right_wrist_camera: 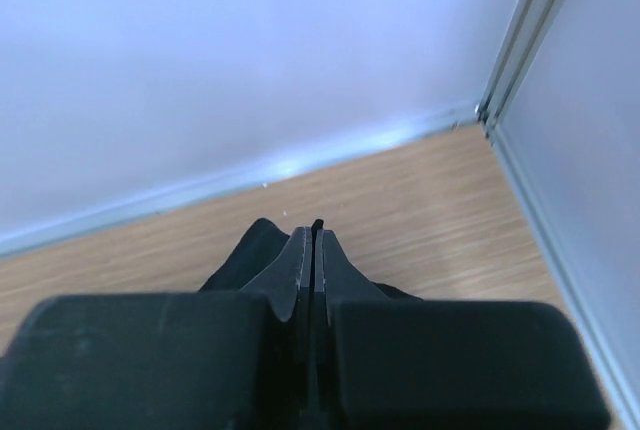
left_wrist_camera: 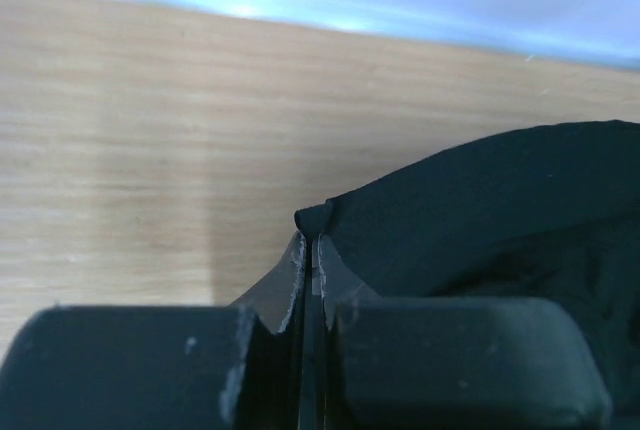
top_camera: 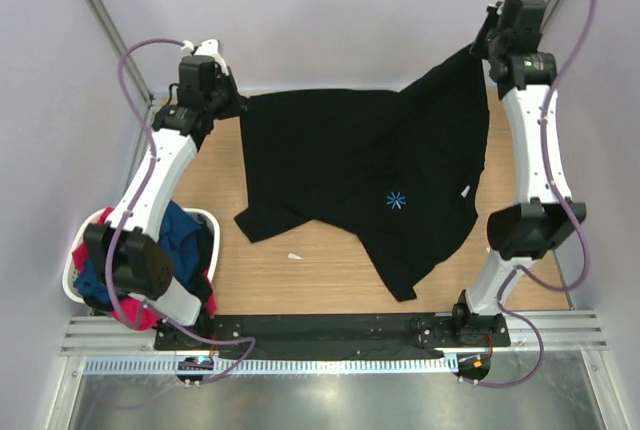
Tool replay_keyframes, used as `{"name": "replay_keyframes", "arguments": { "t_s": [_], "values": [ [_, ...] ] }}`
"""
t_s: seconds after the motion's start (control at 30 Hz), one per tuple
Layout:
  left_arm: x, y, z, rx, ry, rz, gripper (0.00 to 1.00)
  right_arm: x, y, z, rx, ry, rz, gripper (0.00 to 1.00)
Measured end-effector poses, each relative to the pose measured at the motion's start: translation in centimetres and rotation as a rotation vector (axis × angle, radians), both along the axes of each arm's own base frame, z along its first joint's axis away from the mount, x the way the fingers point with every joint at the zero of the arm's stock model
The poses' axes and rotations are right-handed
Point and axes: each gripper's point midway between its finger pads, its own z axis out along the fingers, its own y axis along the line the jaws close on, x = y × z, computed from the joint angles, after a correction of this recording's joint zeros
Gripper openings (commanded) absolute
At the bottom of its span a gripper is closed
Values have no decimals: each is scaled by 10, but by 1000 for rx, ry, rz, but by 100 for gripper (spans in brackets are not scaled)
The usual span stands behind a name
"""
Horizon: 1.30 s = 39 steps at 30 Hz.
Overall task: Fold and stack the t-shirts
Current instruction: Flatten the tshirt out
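The large black t-shirt with a light-blue starburst mark is spread over the wooden table, its far corners lifted. My left gripper is shut on the shirt's far left corner, raised above the table; the pinched cloth shows in the left wrist view between my left gripper's tips. My right gripper is shut on the far right corner and holds it raised; black cloth hangs below its tips. A navy shirt and a red-pink one lie in the basket.
The white laundry basket stands at the near left beside the left arm's base. A small white scrap lies on the table in front of the shirt. Walls close the back and right sides, with a metal corner post.
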Motion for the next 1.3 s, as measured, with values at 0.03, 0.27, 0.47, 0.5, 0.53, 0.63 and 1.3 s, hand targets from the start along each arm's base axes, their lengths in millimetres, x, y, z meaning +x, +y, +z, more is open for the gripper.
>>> {"name": "replay_keyframes", "arguments": {
  "t_s": [0.03, 0.27, 0.47, 0.5, 0.53, 0.63, 1.3],
  "values": [
    [-3, 0, 16, 1, -44, -10, 0, -12, 0, 20, -10, -37, 3, 1],
    [-37, -4, 90, 8, -238, -91, 0, -99, -4, 116, -96, -245, 13, 1],
    [-82, -1, 142, 7, -377, -130, 0, -163, -4, 180, -142, -411, 17, 1],
    [-93, 1, 155, 5, -413, -130, 0, -175, -3, 191, -148, -440, 20, 1],
    [-101, 3, 165, 4, -440, -130, 0, -183, -3, 197, -151, -458, 20, 1],
    [-136, 11, 200, 0, -548, -135, 0, -214, -2, 221, -162, -526, 22, 1],
    [-290, 46, 339, -147, -966, -101, 0, -369, 15, 348, -165, -975, 74, 1]
  ]
}}
